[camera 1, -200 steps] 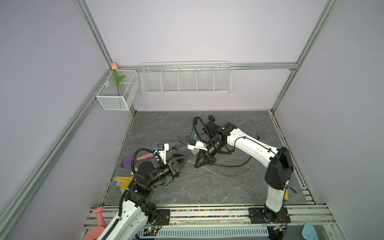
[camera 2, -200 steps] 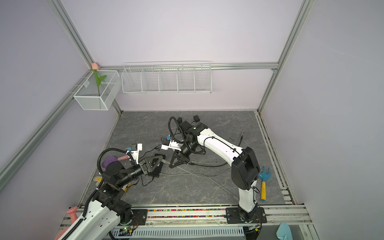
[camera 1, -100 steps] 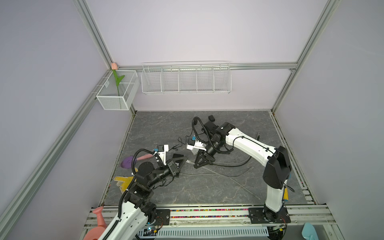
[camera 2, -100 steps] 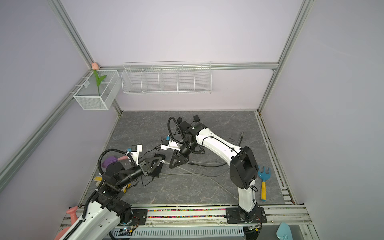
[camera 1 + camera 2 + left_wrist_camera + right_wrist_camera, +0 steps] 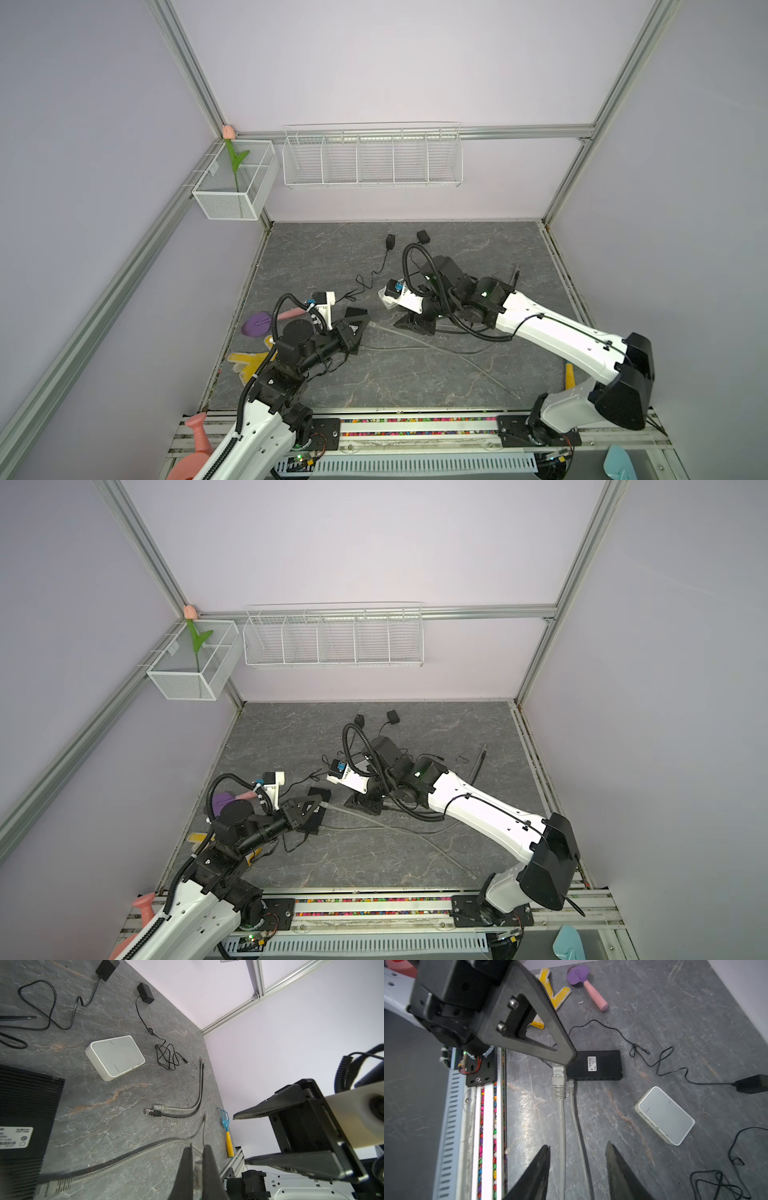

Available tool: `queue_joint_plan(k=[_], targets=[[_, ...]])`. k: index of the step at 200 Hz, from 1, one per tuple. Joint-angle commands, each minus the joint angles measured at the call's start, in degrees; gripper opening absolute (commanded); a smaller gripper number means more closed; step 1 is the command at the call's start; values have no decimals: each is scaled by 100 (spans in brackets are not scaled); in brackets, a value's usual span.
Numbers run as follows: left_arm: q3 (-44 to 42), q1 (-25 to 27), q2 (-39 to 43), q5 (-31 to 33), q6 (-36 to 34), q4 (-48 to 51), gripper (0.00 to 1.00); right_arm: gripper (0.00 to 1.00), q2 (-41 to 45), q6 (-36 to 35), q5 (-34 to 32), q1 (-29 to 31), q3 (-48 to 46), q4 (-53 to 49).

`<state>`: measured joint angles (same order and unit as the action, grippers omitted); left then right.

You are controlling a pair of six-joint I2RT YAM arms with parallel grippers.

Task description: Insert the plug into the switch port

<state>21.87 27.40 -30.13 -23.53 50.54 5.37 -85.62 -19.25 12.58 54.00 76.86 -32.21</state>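
Plug (image 5: 559, 1072): grey, with a ribbed boot, it is pinched between the fingers of the left gripper (image 5: 198, 1146). The jaws are pressed together on it, and its clear tip is seen between them in the left wrist view.

Its grey cable (image 5: 562, 1126) is run straight out from the left gripper and is passed below the fingers of the right gripper (image 5: 578, 1145). The right gripper's jaws are spread above the cable, and no contact with the cable is seen. In both top views the two grippers are faced toward each other, near but apart.

Black switch (image 5: 604, 1061): it is laid flat on the table (image 5: 675, 1022), label up, well below the left gripper's fingertip. The held plug is kept in the air, well above the switch; the two do not touch.

A second grey cable (image 5: 576, 1118) is laid alongside the held one, closer to the table. Its own connector (image 5: 571, 1084) is set against a side face of the switch.

A white box (image 5: 664, 1115) is laid flat off to one side of the right gripper, well apart from the switch.
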Motion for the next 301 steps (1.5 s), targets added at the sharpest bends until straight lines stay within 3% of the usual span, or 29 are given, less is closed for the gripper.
queue_joint_plan(k=[1,82,208,301], targets=[[239,18,11,133,52,38,0,47,-261,60,-472,126,-53,367],[187,12,183,264,52,250,0,40,-666,3,-449,329,208,312],[230,16,138,331,28,303,0,39,-734,-8,-371,521,316,225],[218,11,151,314,43,298,0,31,-982,-48,-388,517,433,250]])
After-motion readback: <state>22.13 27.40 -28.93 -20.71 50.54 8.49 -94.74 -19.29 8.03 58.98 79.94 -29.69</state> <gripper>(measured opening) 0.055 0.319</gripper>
